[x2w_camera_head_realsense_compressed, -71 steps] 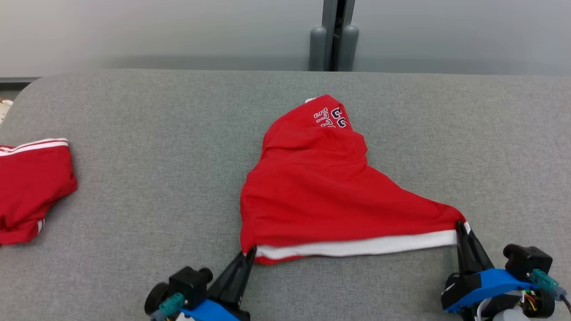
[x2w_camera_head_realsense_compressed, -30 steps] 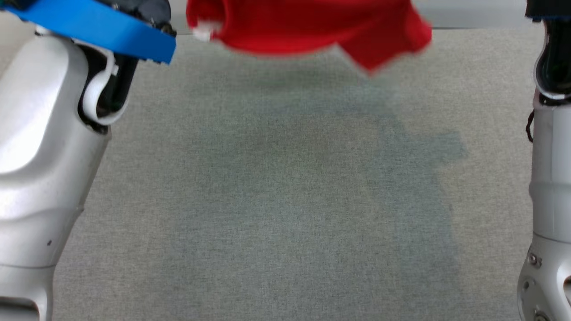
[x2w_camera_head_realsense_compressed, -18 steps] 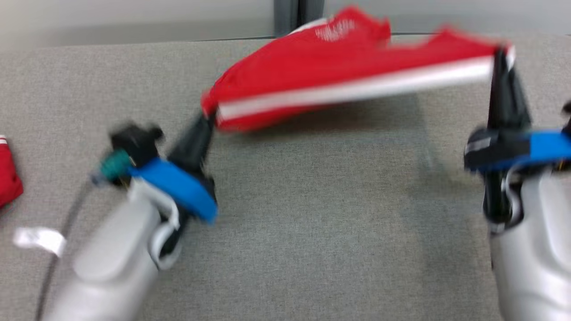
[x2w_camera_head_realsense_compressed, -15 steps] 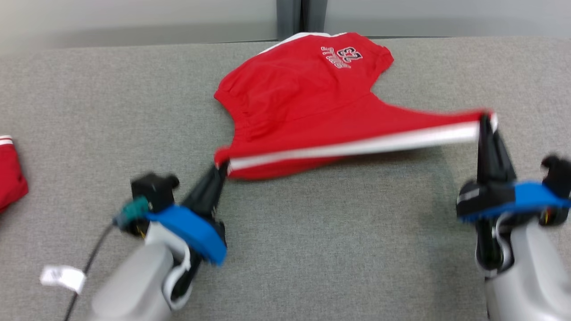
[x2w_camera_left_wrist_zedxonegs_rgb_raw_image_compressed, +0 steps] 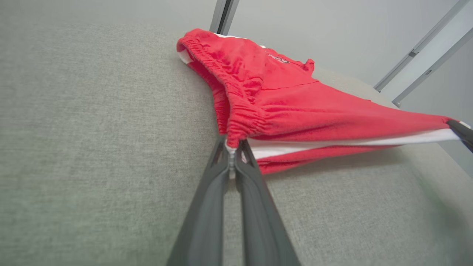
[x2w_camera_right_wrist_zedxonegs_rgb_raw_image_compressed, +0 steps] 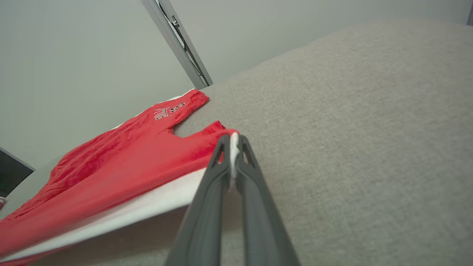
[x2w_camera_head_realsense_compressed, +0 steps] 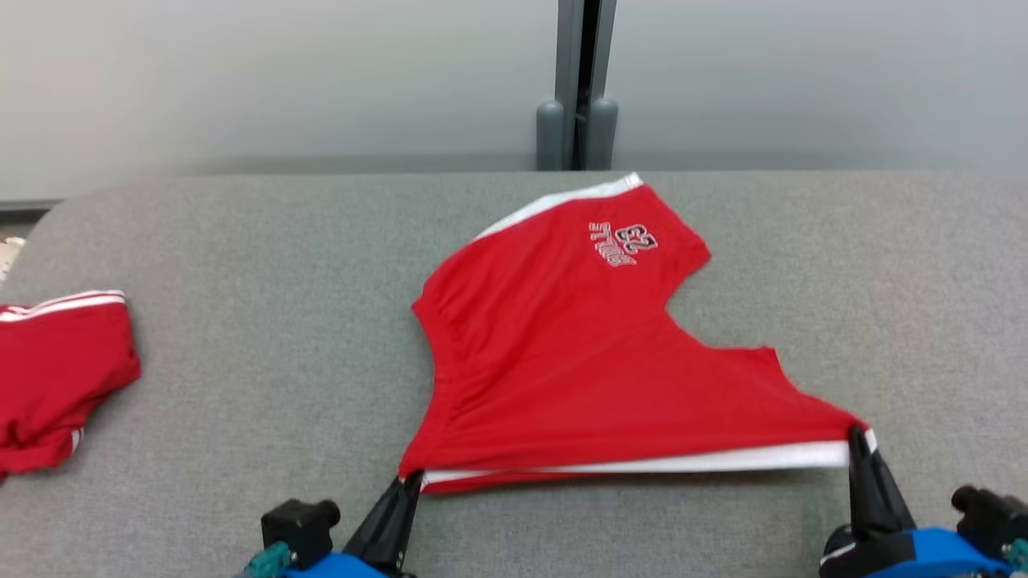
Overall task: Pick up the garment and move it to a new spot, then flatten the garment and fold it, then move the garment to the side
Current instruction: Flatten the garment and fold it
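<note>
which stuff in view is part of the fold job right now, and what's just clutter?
In the job:
- red shorts, spread on the grey table
- left gripper and right gripper, each shut on one end of the white-striped edge

Lying about:
- second red garment, at the table's left edge
- grey post, behind the table

shorts: soft red cloth | tabletop: matt grey woven felt | claw fingers: matt dark plastic

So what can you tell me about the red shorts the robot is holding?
The red cloth shorts with a white side stripe and lettering on one leg lie mostly spread on the grey fabric table. The left gripper and right gripper pinch the two ends of the striped edge, lifted slightly.
</note>
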